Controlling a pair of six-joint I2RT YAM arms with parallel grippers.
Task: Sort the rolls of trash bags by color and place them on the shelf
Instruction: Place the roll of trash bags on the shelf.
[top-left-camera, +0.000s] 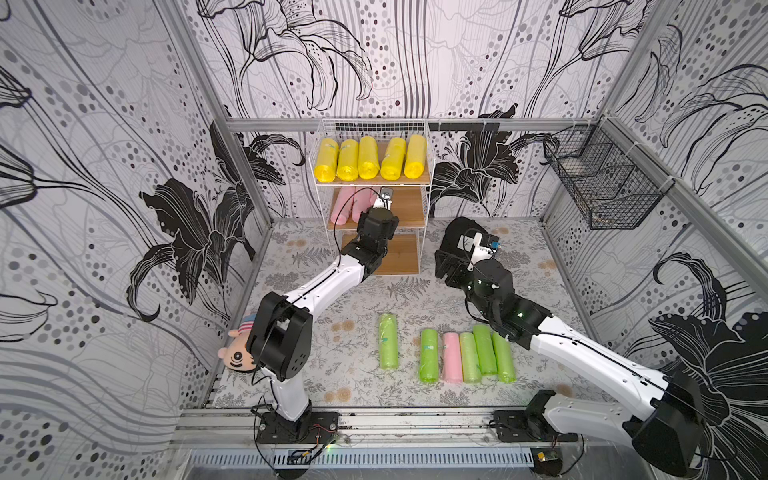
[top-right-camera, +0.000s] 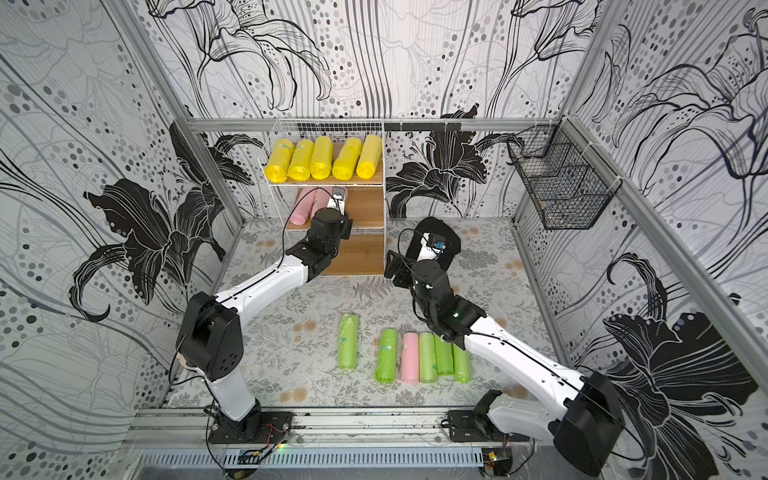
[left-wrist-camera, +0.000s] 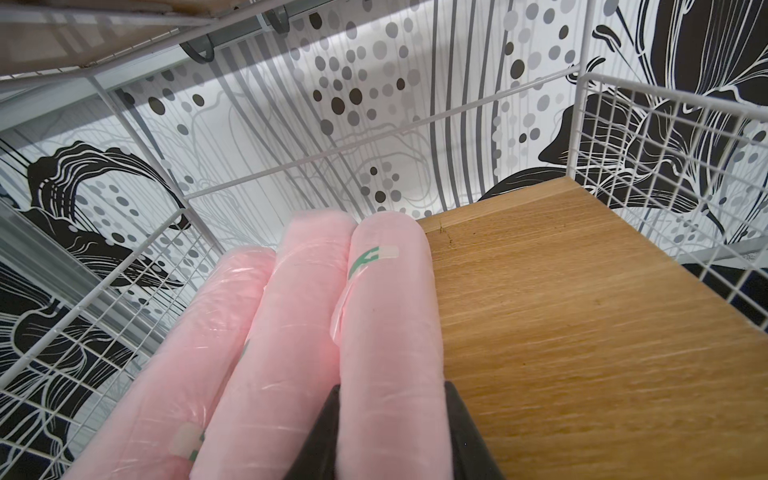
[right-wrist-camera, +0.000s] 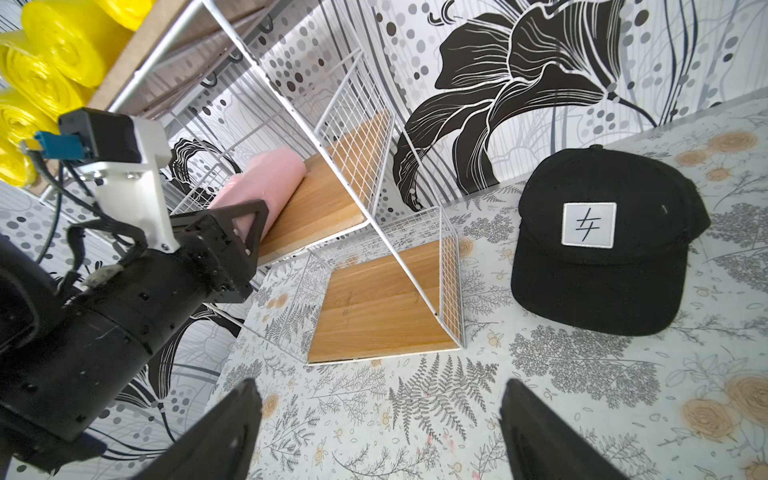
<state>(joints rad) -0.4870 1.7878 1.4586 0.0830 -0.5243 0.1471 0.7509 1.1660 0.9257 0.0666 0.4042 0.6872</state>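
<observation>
**Sorting scene in progress.** The left hand (left-wrist-camera: 390, 384) is reaching into the shelf (top-left-camera: 409, 208) and is pinching the near end of a pink roll (left-wrist-camera: 388, 299) between its two dark fingers (left-wrist-camera: 457, 415). That roll is lying along the middle board (left-wrist-camera: 561, 311) and touching the nearer of two other pink rolls (left-wrist-camera: 286, 324). Those two are sitting side by side next to the wire side panel. Five yellow rolls (top-left-camera: 369, 158) are lying side by side on the top board, filling most of its width.

The right hand (right-wrist-camera: 379, 386) is hovering above the surface (top-left-camera: 353, 386) with its fingers spread wide. It is facing the foot of the shelf and a black cap (right-wrist-camera: 602, 241) lying beside the shelf. Near the front of the surface, five green rolls (top-left-camera: 429, 355) and a lone pink roll (top-left-camera: 452, 357) are lying roughly parallel. Four of the green ones and the pink one are packed together under the right arm. The fifth green one is lying apart, toward the left arm's side.
</observation>
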